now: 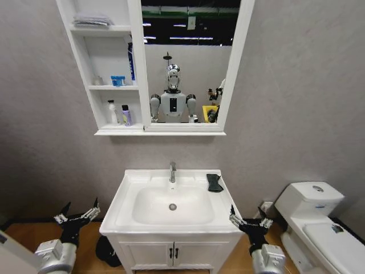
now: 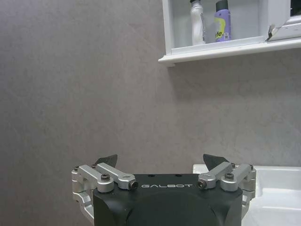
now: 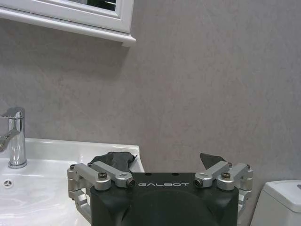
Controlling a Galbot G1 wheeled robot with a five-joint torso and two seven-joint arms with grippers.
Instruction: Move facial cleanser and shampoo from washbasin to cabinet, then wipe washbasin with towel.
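Both my claws are down low rn, spread wide w/ nothing in them: left gripper (image 1: 78, 216) hangs off the front left corner of the washbasin (image 1: 128, 201), right gripper (image 1: 246, 222) off the front right corner, both apart from the ceramic. Next out is the bowl itself, white, glossy, rounded, drain in the middle and the chrome faucet (image 1: 172, 172) at the back edge. Bottles look already gone from the top imo, so the wipe is what's left. The towel (image 1: 214, 182) sits on the back right corner of the rim, small dark crumpled cloth, kinda bunched not flat, right near the edge and just ahead of my right claw in the wrist view (image 3: 112, 161). What could go wrong: it's limp, so a pinch on one fold prob drags a loose tail, and a sloppy approach could nudge it off the rim to the floor. Also slick ceramic = the cloth slides instead of scrubbing if I press too light. Faucet is close enough to clip on a sweep. Up on the wall, the cabinet (image 1: 103, 87) has a white bottle (image 1: 113, 112) and a purple bottle (image 1: 126, 115) standing side by side on the lowest shelf, by the mirror.
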